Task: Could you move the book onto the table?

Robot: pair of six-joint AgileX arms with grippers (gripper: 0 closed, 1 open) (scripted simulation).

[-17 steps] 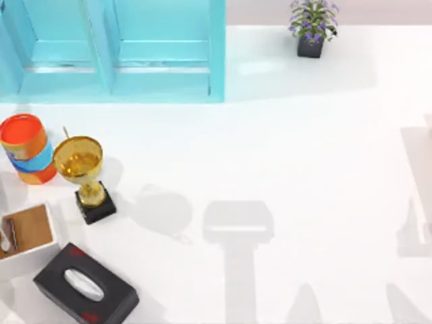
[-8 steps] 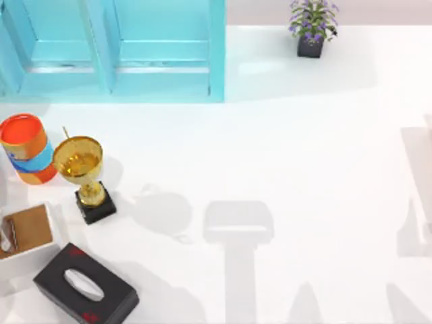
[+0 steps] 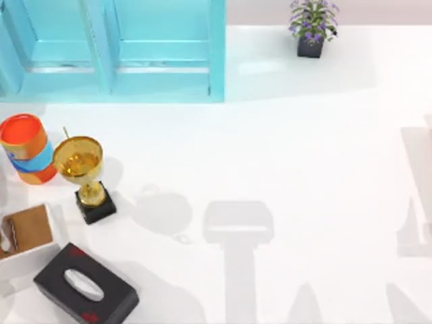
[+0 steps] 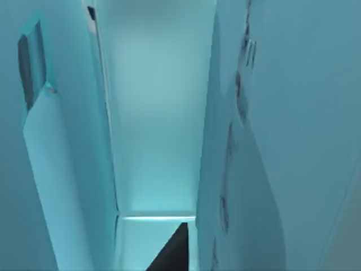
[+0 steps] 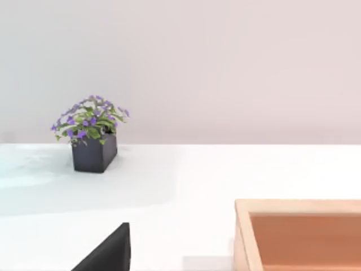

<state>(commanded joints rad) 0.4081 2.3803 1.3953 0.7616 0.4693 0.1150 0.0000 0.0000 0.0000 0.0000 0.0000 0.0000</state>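
Because aimed deep between the tall turquoise shelf cabinet's [image 4: 158,113] panels, presumably seeking the book, cannot tell left gripper [image 4: 169,254] clenched or released.

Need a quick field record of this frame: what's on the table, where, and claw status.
table: glossy white surface
shelf cabinet: turquoise, far side toward the left
potted plant: purple flowers, dark pot, far edge, right of the cabinet
can: orange with a blue band, left side
trophy: gold cup on a black base, beside the can
tissue box: black, near left corner
white box: brown inside, left edge
left wrist view: close turquoise panels
claws: state cannot be told
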